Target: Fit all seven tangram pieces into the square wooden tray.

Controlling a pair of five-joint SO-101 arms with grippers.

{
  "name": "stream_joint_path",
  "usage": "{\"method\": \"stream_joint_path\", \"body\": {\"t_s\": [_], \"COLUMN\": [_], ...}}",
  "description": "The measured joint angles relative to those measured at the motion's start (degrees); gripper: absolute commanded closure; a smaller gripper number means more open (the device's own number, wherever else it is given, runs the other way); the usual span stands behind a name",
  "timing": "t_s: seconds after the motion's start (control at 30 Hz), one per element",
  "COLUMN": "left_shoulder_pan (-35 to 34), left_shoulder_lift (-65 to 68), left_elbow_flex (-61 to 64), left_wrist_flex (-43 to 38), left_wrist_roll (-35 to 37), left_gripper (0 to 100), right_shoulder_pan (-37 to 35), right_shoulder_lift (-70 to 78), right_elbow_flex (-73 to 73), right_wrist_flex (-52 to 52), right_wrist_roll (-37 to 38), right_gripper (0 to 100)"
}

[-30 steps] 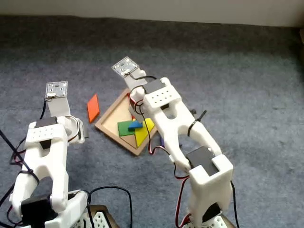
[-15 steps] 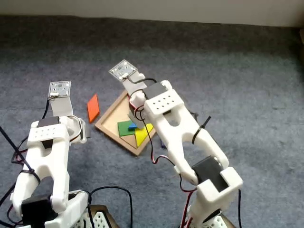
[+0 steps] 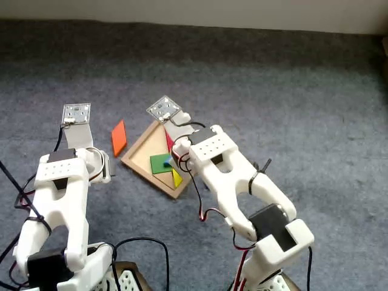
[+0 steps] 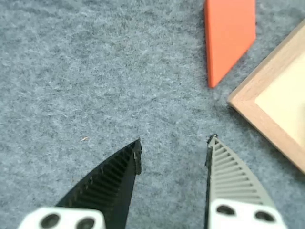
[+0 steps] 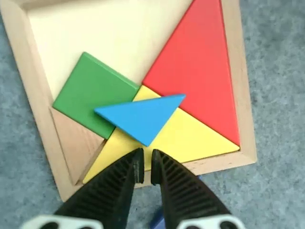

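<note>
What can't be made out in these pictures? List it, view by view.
High view: the right arm covers one side of the square wooden tray, hiding most of the yellow triangle.
Left wrist view: the orange parallelogram piece and the tray are cut off by the picture's edges.
Right wrist view: the blue triangle overlies the green square, hiding part of its edge; a small blue thing outside the tray sits behind the right end effector, shape unclear.

The square wooden tray [image 5: 40, 107] holds a red triangle [image 5: 200, 71], yellow triangle [image 5: 190, 138] and green square [image 5: 95, 93] lying flat, a blue triangle [image 5: 143, 117] overlapping the last two, with an orange parallelogram [image 4: 228, 33] outside.
</note>
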Motion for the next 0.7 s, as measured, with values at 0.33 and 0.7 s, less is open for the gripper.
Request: {"method": "stream_joint_path", "body": {"t_s": [0.33, 0.7], "left_shoulder_pan": [0.0, 0.0], "left_shoulder_lift": [0.0, 0.0], "left_elbow_flex": [0.0, 0.0], "left_wrist_flex": [0.0, 0.0], "left_wrist_roll": [0.0, 0.0], "left_gripper": [77, 77], "right_shoulder_pan": [-0.2, -3.7], "right_shoulder_lift": [0.5, 0.5], "right_elbow_flex": [0.0, 0.0], "right_wrist_flex": [-5.1, -6.3], "right_wrist_roll": [0.0, 0.0], "right_gripper": [95.8, 95.8]}}
